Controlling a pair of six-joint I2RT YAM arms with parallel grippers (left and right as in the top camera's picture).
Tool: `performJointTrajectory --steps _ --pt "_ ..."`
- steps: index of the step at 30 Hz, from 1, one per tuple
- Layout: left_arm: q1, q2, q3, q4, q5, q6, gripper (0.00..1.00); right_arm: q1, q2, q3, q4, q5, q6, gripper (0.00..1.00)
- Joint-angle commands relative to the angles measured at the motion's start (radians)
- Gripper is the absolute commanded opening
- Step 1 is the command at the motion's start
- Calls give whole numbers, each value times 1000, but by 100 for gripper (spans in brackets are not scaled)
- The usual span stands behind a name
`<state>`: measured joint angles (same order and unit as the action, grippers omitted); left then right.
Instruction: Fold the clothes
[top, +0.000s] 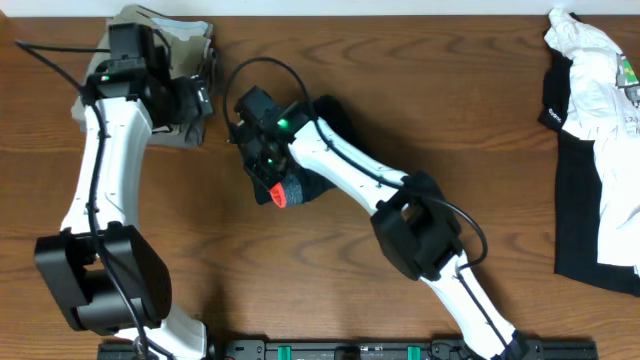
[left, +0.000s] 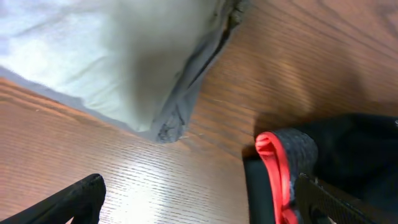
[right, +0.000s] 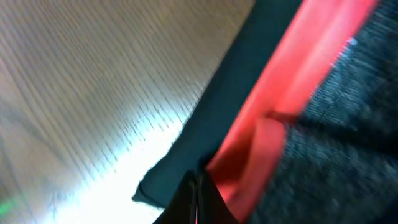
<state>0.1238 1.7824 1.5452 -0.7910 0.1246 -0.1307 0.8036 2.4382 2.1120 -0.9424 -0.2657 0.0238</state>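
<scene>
Two arms finish the fold, we judge: our right jaws pinch the leggings (left: 360, 149) at their red waistband (right: 292, 81), left jaws gape wide high by the khaki trousers, so next we release gently.

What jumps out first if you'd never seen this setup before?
The bright red band on the small black leggings bundle in the middle of the table, right under the right gripper, grabs the eye first. After that, the white T-shirt at the far right edge and the khaki trousers at top left beside the left gripper.
</scene>
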Motion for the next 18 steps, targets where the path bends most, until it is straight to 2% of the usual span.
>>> performJointTrajectory --steps 1,10,12,15,18 --pt "17 15 -8 -4 -8 5 98 3 1 14 27 -39 34 1" --pt "18 15 -8 -16 -8 5 98 -58 -79 66 35 -42 47 2" --pt "18 15 -8 -27 4 5 98 -88 -125 86 23 -38 47 13" --pt "17 15 -11 -56 85 5 98 -150 -196 96 8 -19 60 50" --pt "11 15 -26 -82 187 6 98 -231 -246 96 -14 25 95 69"
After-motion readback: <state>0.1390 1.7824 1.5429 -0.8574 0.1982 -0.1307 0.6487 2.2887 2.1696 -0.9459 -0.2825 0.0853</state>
